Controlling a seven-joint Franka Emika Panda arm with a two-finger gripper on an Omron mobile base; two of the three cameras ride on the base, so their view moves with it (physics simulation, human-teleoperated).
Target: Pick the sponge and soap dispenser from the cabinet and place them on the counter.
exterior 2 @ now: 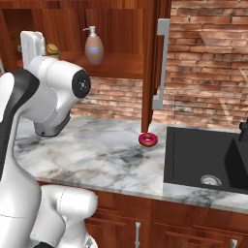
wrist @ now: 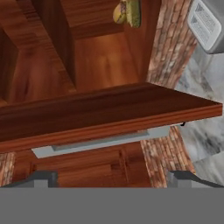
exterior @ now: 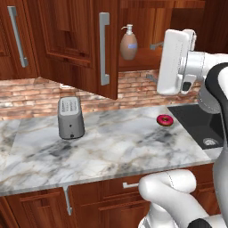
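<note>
Left base view: cabinet (exterior: 71, 40) door swung open, its edge with a long grey bar handle (exterior: 104, 49) hanging out over the counter (exterior: 111, 147). One soap dispenser (exterior: 128, 43) stands upright on the wooden shelf inside, just right of that door edge: tan-brown egg-shaped bottle, thin pale pump on top. The arm's white hand sits right of the bottle, at shelf height, apart from it.

Right base view: open door edge drops close above the doughnut (exterior 2: 148, 140); shelf room either side of the dispenser is free, arm link crowding the left end.

Hand view: gripper (wrist: 112, 177) spread wide, nothing between its two dark tips. A door edge and grey bar handle cross the frame close ahead of the tips. One sponge (wrist: 127, 12), yellow with an olive-green face, lies deep in the cabinet on the wood, well apart from the tips.

Counts: one dispenser, one sponge, one red ring doughnut, one grey boxy toaster (exterior: 70, 117), one black sink (exterior 2: 208, 160).

Counter is a veined white-grey marble slab, mostly bare between toaster and doughnut; front edge straight, sink cut in at right. Brick backsplash behind. Cabinet wood dark reddish, panelled.
</note>
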